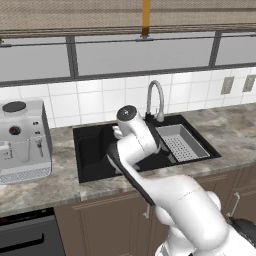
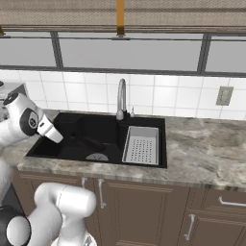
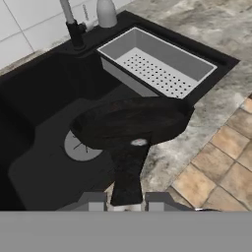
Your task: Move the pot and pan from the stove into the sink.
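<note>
Hand view: gripper point(image 3: 126, 203) — fingers point(image 3: 93, 199) clamped on the dark handle of the pan point(image 3: 130, 123), which hangs above the sink point(image 3: 34, 147), its black bowl over the basin's near edge, beside the round drain point(image 3: 81, 146). Strainer tray point(image 3: 157, 66) — grey, perforated, in the basin's right part. Tap point(image 1: 156, 100) — chrome, curved, at the far rim. Coffee machine point(image 1: 22, 140) — on the counter point(image 1: 235, 130), left of the sink.

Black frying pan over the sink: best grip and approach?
The shallow round black frying pan by its long straight handle, from the free end, where the gripper is shut on it: narrow enough for the jaws; the round bowl is too wide.
</note>
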